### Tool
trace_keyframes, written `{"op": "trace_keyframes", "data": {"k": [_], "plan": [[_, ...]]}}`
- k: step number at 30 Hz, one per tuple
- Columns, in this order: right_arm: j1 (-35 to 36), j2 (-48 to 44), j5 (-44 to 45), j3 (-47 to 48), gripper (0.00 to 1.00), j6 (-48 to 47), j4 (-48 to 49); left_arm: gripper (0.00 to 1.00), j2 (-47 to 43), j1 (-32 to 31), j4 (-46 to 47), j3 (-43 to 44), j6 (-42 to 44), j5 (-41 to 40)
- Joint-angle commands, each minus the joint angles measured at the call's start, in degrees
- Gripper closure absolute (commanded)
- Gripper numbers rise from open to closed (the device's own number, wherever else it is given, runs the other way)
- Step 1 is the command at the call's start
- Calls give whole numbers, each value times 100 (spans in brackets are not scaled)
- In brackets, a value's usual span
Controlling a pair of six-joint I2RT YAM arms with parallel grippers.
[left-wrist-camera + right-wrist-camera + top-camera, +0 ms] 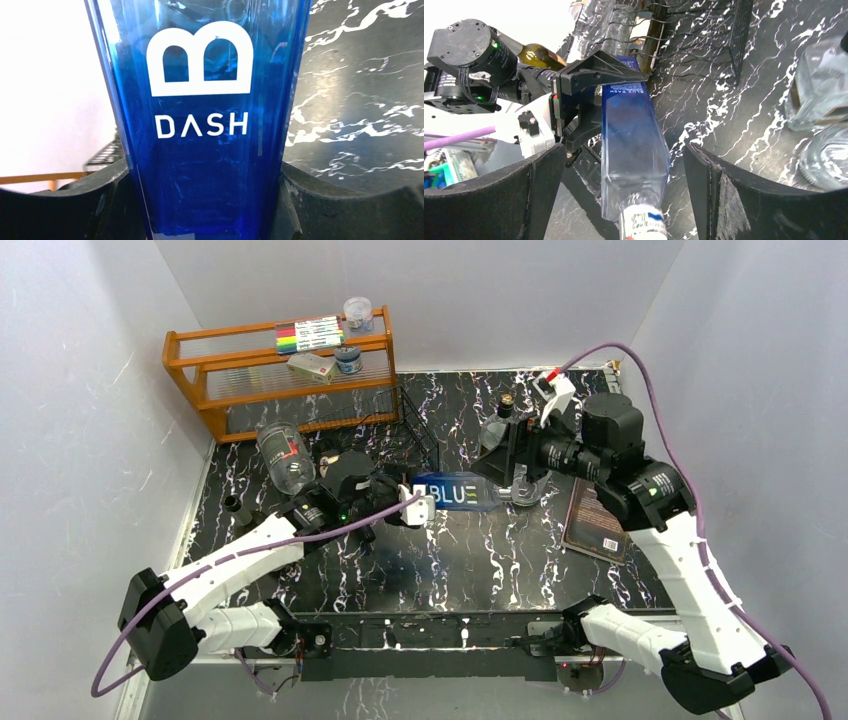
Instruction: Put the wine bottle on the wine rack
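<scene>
Gripped blue bottle (200,125) in clenched left gripper (205,192) mid-tabletop, right gripper (624,150) spread wide, clear of it; lay short of rack (415,435), placing undone.

Blue wine bottle (455,492) horizontal; black wire wine rack (418,435) nearby

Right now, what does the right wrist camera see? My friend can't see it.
A blue bottle lies sideways, clamped by the left gripper. The right gripper stands open around its neck end; the wire wine rack is behind.
</scene>
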Motion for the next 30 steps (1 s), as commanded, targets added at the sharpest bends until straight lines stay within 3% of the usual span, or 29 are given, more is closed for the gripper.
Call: {"op": "trace_keyframes", "data": {"k": [1,6,12,17,21,25,30], "plan": [[-25,333,-254,675,2,-1071,-563,89,-294,-35,754,628,1256,-99],[-24,637,-676,754,2,-1305,-863,89,-234,-80,750,697,1859,-308],[13,1010,-1026,7,2,-1287,-873,88,118,-282,783,820,2529,-509],[631,1239,-374,-336,2,-1012,-678,86,96,-386,781,912,2722,-611],[1189,1381,289,-253,8,-780,-620,85,110,-429,774,963,2824,-817],[1297,1346,495,-276,22,-684,-539,85,69,-428,780,931,2788,-934],[1304,1312,543,-284,61,-669,-538,85,-3,-427,921,850,2643,-962]]}}
